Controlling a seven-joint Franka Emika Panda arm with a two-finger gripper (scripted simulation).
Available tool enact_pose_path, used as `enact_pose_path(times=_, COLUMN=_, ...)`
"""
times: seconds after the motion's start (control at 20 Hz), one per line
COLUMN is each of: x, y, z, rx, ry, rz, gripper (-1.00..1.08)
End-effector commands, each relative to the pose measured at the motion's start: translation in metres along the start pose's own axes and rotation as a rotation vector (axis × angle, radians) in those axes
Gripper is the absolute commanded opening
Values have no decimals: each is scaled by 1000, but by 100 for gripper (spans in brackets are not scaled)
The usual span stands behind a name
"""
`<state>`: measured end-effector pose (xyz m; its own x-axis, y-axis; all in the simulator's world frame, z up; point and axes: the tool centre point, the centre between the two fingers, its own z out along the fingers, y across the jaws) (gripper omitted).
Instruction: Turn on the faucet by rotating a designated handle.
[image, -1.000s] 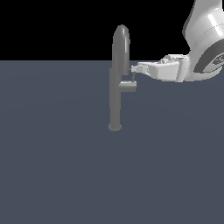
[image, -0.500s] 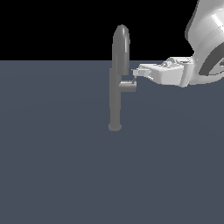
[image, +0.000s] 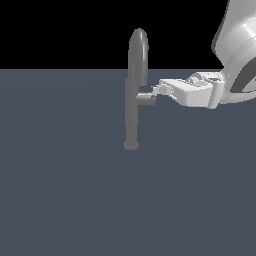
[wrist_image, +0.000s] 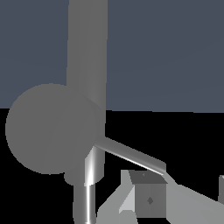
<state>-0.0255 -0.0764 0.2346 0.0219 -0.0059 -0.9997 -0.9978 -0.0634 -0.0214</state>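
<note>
So going from the exterior view's left, most of the dark grey-blue floor (image: 60, 190) is just flat surface, then at about the centre you get the faucet (image: 135, 90), a tall slim grey column standing upright on a small round base, with its rounded top poking up past the horizon into the black. About halfway up, the handle (image: 145, 99) sticks out sideways toward the exterior view's right as a short grey stub. Right up against the stub's end is the gripper (image: 156, 91), coming in roughly level from the white arm (image: 235, 55) at the right edge. In the wrist view the stub's round end face fills a lot of the shot and a thin lever rod (wrist_image: 131, 155) runs off it, with one fingertip (wrist_image: 146, 199) sitting just beside the rod's far end. Honestly can't tell if the claw is open or clamped on anything.
</note>
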Motion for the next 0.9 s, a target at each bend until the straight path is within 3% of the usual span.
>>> enact_pose_path(times=0.0, x=0, y=0, z=0, rx=0, ry=0, rz=0, gripper=-100)
enact_pose_path(times=0.35, x=50, y=13, z=0, rx=0, ry=-7, rz=31, gripper=-100)
enact_pose_path(times=0.4, x=50, y=13, z=0, rx=0, ry=-7, rz=31, gripper=-100)
enact_pose_path(times=0.45, x=26, y=4, z=0, rx=-5, ry=-4, rz=-7, gripper=-100)
enact_pose_path(times=0.85, x=70, y=0, z=0, rx=-1, ry=-7, rz=24, gripper=-100)
